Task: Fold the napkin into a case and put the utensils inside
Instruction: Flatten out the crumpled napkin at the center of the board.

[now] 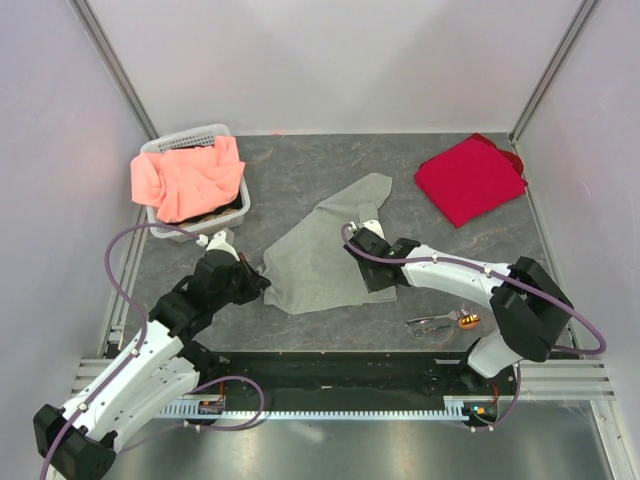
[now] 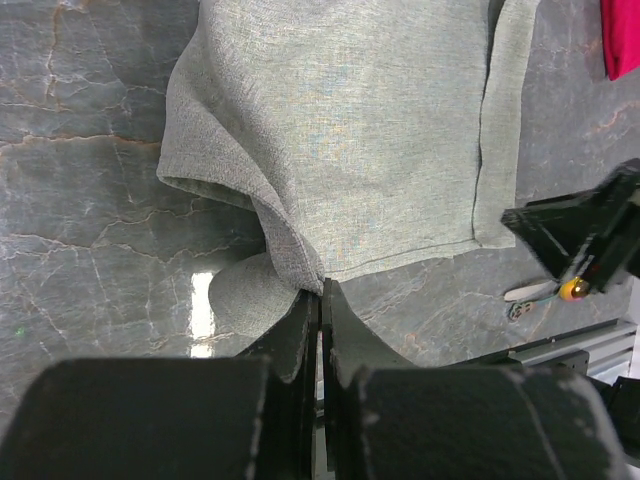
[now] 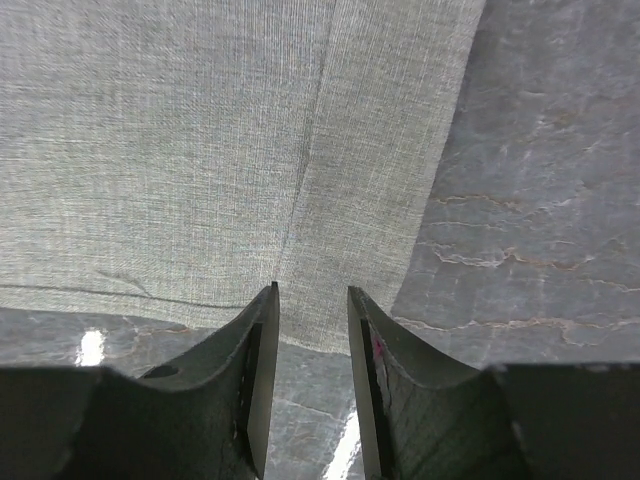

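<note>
The grey-green napkin (image 1: pixel 325 250) lies folded over on the dark stone table, one corner reaching toward the back. My left gripper (image 1: pixel 262 283) is shut on its near-left corner, and the cloth (image 2: pixel 330 140) bunches up into a raised fold at the fingertips (image 2: pixel 320 287). My right gripper (image 1: pixel 356 238) hovers over the napkin's right side. Its jaws stand apart over the cloth's near edge (image 3: pixel 311 288) with nothing between them. The utensils (image 1: pixel 445 322), silvery with an orange-brown end (image 1: pixel 468 320), lie on the table right of the napkin, near my right arm's base, and also show in the left wrist view (image 2: pixel 530 293).
A white basket (image 1: pixel 190 134) at the back left holds a salmon-orange cloth (image 1: pixel 190 175). A folded red cloth (image 1: pixel 470 178) lies at the back right. Walls and metal posts close in the table on three sides.
</note>
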`<state>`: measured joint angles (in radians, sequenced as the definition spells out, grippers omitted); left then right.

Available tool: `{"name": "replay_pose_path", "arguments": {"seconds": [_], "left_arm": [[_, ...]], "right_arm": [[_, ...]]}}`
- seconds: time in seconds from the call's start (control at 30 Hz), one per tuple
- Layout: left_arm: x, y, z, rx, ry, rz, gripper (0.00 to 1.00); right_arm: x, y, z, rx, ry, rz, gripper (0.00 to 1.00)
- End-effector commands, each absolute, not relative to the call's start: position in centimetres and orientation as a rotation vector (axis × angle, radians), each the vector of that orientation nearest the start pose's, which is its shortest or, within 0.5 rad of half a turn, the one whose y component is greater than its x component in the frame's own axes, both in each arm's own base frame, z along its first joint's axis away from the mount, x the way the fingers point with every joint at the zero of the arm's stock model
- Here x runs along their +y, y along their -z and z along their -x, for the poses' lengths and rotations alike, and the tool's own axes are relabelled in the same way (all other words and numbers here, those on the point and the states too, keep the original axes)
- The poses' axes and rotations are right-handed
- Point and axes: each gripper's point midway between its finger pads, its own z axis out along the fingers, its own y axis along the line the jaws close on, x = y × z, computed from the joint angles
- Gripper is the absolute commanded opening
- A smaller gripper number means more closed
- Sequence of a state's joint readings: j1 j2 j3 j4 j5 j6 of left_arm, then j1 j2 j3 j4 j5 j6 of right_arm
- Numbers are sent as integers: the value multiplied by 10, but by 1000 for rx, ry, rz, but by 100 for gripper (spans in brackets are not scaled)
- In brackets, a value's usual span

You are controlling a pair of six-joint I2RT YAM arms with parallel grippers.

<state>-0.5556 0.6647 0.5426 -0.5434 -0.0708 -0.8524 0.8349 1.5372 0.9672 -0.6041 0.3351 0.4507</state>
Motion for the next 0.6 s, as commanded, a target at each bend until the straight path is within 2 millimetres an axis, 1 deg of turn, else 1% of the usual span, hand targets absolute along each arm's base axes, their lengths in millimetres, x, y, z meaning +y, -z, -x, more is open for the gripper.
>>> {"name": "replay_pose_path", "arguments": {"seconds": [0.0, 0.13, 0.2, 0.3, 0.5, 0.57], "left_arm": [[-151, -140, -201, 2243, 743, 415, 2], [-150, -138, -200, 2244, 741, 414, 2], [-150, -138, -201, 2243, 736, 410, 2], [-150, -139, -201, 2240, 732, 412, 2], [-150, -138, -202, 2246, 724, 409, 2], [-149, -138, -202, 2245, 721, 410, 2]], "right_arm": [[211, -53, -242, 2566, 5, 369, 41], [212, -50, -233, 2569, -15, 411, 40], [216, -46, -229, 2582, -49, 437, 40], [218, -37, -224, 2601, -58, 452, 40], [210, -24, -219, 2622, -26, 448, 41], [207, -21, -221, 2618, 0, 450, 39]]}}
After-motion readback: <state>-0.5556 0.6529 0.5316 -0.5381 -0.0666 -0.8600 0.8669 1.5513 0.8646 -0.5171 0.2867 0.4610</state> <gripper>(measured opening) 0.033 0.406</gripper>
